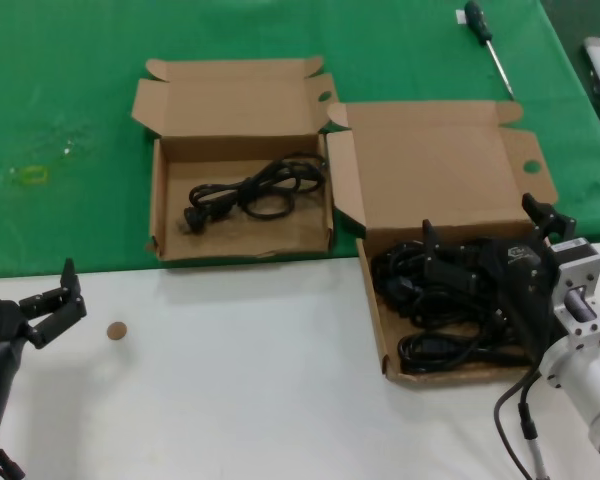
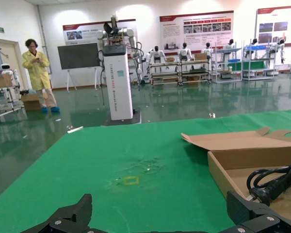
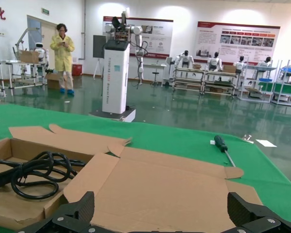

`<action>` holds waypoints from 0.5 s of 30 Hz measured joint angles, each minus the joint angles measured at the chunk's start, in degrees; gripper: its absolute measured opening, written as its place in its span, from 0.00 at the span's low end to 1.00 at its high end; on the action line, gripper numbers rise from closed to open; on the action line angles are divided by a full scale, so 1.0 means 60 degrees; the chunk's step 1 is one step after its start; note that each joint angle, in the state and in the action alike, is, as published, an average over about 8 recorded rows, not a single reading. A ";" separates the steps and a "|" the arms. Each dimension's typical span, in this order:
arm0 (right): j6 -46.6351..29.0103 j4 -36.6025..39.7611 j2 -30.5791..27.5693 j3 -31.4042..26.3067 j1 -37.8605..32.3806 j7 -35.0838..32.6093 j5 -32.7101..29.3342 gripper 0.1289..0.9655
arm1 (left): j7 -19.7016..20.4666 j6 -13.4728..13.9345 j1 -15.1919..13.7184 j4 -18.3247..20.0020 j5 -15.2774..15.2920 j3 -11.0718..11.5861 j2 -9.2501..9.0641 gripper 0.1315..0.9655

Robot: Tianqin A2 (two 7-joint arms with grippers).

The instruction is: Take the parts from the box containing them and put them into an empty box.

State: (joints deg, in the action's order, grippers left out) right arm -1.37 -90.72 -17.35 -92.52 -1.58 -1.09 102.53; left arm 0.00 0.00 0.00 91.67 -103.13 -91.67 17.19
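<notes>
Standing here, I see the left gripper (image 1: 68, 290) parked at the near left over the white counter (image 1: 240, 380), jaws apart and holding nothing. Next along, the smaller box (image 1: 242, 195) on the green cloth (image 1: 70, 120) holds one looped cord (image 1: 255, 190). Right of it, touching at the lids, the larger box (image 1: 435, 250) holds a tangled heap of cords (image 1: 430, 310). The right gripper (image 1: 485, 232) hangs low over that heap, jaws spread, gripping nothing as far as I can tell. The worry: the loops overlap, so one pinch could drag up several cords or snag. A trailing plug could catch the box wall and pull the light cardboard along. A screwdriver (image 1: 487, 45) lies far right, out of the way.
</notes>
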 joint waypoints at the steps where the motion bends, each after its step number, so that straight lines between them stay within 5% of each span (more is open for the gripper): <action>1: 0.0000 0.0000 0.0000 0.0000 0.0000 0.0000 0.0000 1.00 | 0.0000 0.0000 0.0000 0.0000 0.0000 0.0000 0.0000 1.00; 15: 0.0000 0.0000 0.0000 0.0000 0.0000 0.0000 0.0000 1.00 | 0.0000 0.0000 0.0000 0.0000 0.0000 0.0000 0.0000 1.00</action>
State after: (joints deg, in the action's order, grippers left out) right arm -1.37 -90.72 -17.35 -92.52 -1.58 -1.09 102.53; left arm 0.00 0.00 0.00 91.67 -103.13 -91.67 17.19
